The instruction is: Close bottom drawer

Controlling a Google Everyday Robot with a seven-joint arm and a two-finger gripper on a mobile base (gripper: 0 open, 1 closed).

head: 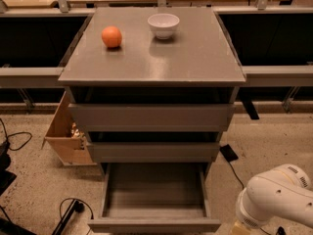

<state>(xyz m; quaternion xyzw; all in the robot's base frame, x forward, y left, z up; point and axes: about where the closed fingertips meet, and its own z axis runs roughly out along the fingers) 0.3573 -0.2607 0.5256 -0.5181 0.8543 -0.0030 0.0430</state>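
The grey cabinet [151, 58] has three drawers. The bottom drawer [154, 224] is pulled far out towards me, and its shallow grey box [154, 192] is empty. The middle drawer front [152, 151] and the top drawer front [151, 117] each stick out a little. A white arm segment [276, 197] enters at the bottom right, just right of the bottom drawer's front corner. My gripper is only partly in view, at the picture's bottom edge.
An orange [112, 36] and a white bowl [163, 25] sit on the cabinet top. A wooden box [66, 133] stands on the floor at the cabinet's left. Black cables [68, 214] lie on the floor at left, and a black object [228, 153] at right.
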